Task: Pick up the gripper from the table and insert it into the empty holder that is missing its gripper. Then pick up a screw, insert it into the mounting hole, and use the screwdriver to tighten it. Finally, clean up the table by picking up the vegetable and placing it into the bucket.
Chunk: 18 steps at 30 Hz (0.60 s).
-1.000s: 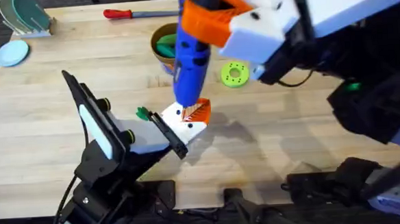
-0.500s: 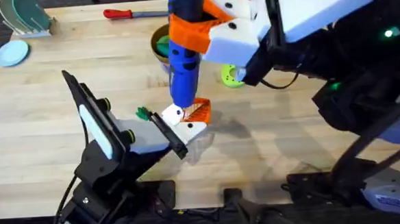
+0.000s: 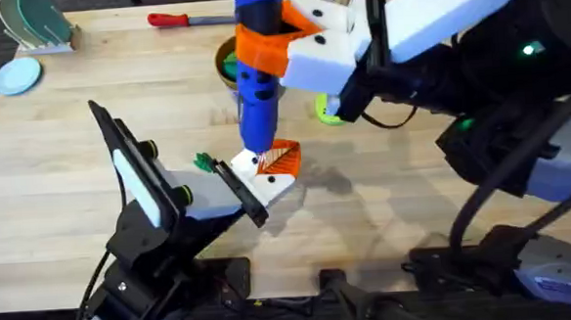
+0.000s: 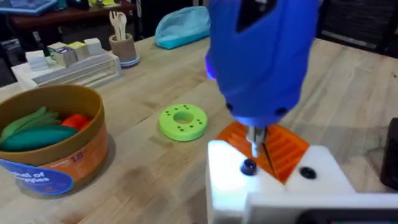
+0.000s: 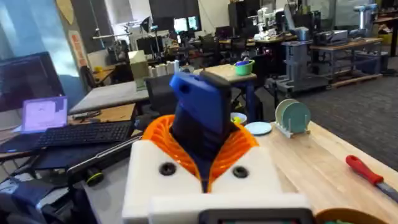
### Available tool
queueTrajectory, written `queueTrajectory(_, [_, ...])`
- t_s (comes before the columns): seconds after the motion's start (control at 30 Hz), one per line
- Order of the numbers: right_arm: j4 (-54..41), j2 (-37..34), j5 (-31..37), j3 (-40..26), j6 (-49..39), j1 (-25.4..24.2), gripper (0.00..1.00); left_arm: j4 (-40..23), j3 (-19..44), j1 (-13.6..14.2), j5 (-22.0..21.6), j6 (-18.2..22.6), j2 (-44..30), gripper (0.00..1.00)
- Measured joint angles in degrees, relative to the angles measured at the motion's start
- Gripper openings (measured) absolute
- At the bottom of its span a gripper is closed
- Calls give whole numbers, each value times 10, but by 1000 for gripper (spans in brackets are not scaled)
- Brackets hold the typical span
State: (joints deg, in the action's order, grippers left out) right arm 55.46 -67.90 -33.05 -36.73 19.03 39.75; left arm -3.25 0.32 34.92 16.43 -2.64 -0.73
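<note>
My right gripper [image 3: 272,45] is shut on the blue screwdriver [image 3: 258,83], held nearly upright. Its thin metal tip [image 4: 255,144] rests just above a small dark mounting hole [image 4: 248,167] in the white holder [image 4: 273,183]. The holder is part of my left gripper [image 3: 271,171], whose fingers look shut together. The orange ribbed gripper pad [image 4: 283,146] is seated in the holder. I cannot tell whether a screw sits in the hole. A small dark green vegetable [image 3: 204,162] lies on the table [image 3: 61,182] just left of the holder. The orange-brown bucket [image 4: 56,146] holds green and red toy pieces.
A flat bright green disc [image 3: 328,110] lies right of the screwdriver. A red-handled tool [image 3: 172,19] lies along the far edge. A dish rack [image 3: 34,24] and a light blue lid [image 3: 17,76] are at the far left.
The right arm has shifted left and stood the screwdriver more upright, with its tip still at the white holder. The left arm has not moved.
</note>
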Motion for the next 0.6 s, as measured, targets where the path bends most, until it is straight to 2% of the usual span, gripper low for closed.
queueTrajectory(0.6, [0,0,33,0,0,17,20,0,0,0,0,0,0,13])
